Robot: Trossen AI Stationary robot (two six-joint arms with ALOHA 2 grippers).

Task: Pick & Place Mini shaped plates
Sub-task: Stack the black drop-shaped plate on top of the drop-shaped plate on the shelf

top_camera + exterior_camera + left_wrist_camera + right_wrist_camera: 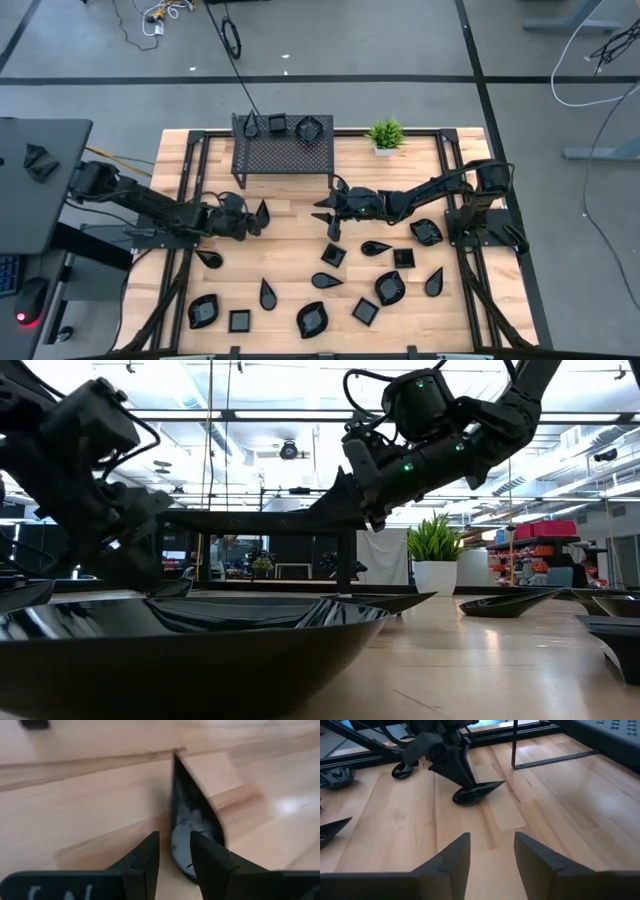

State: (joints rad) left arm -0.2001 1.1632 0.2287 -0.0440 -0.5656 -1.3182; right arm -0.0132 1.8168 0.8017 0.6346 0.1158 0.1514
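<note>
So the left gripper (252, 218) is down over the left-middle of the table (290, 250), its jaws part open around the rim of a teardrop plate (192, 827) that's lying flat, pointed tip away from the wrist. The right gripper (330, 212) hangs above the wood just right of centre, near side of the rack (283, 150), jaws spread with nothing between them and only bare boards under its fingers (447, 857). Three plates (290, 127) sit on top of the rack, and the rest of the plates (345, 290) are scattered across the near half of the table.
</note>
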